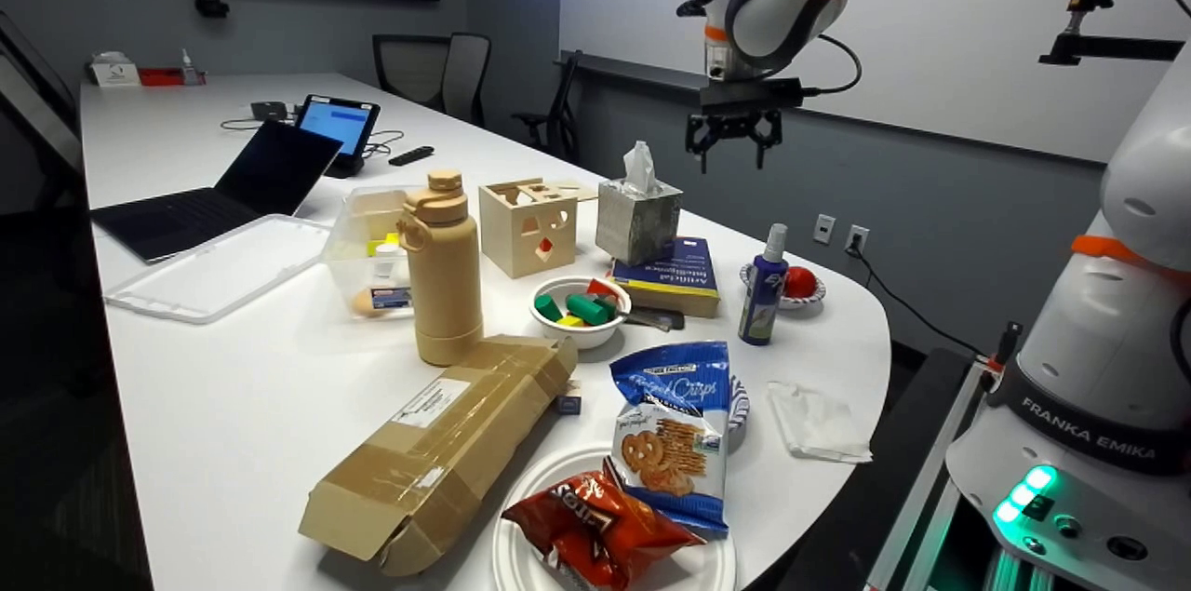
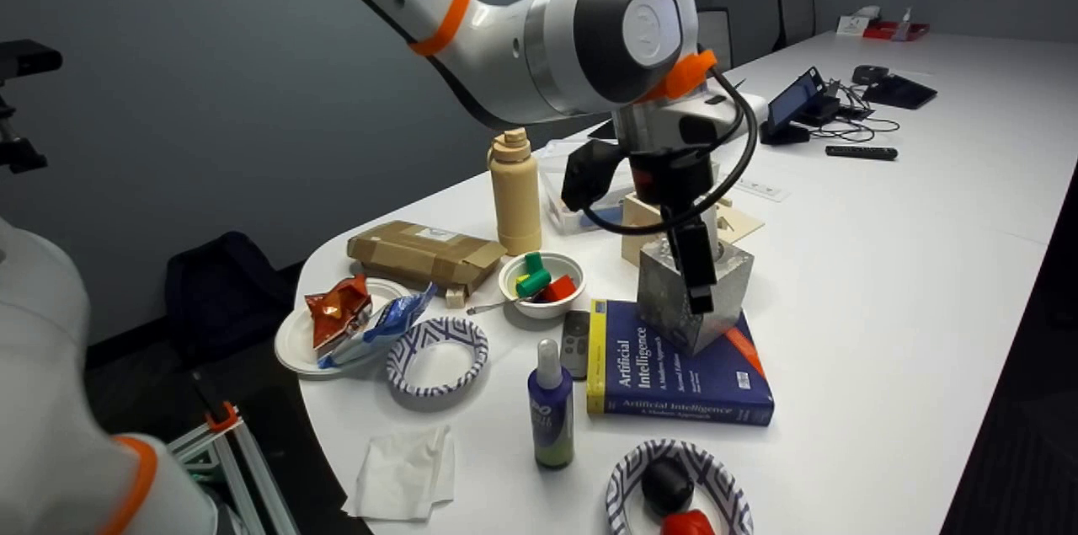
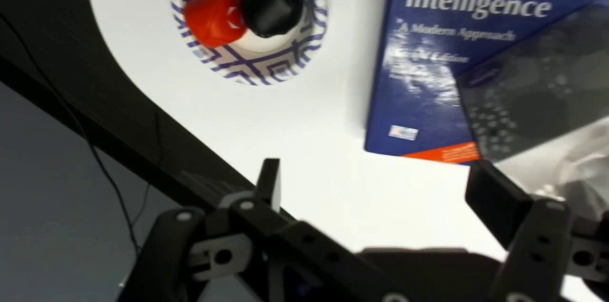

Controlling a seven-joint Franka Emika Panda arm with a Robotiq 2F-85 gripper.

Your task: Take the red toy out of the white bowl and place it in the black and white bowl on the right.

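Observation:
The red toy, a small red block (image 1: 603,289), lies in the white bowl (image 1: 588,339) with green and yellow pieces. The block (image 2: 560,289) and white bowl (image 2: 546,312) also show in an exterior view. Two dark-and-white patterned bowls are on the table. One (image 2: 411,385) holds nothing visible; the other (image 2: 627,480) holds a red and a black object and shows in the wrist view (image 3: 254,70). Which one the task means, I cannot tell. My gripper (image 1: 732,165) is open and empty, high above the table near the book; its spread fingers show in the wrist view (image 3: 375,165).
A tissue box (image 2: 692,299) stands on a blue book (image 2: 665,387). A spray bottle (image 2: 552,417) stands between the patterned bowls. A tan water bottle (image 1: 445,275), wooden shape box (image 1: 507,237), cardboard package (image 1: 465,451) and snack bags (image 1: 672,442) surround the white bowl.

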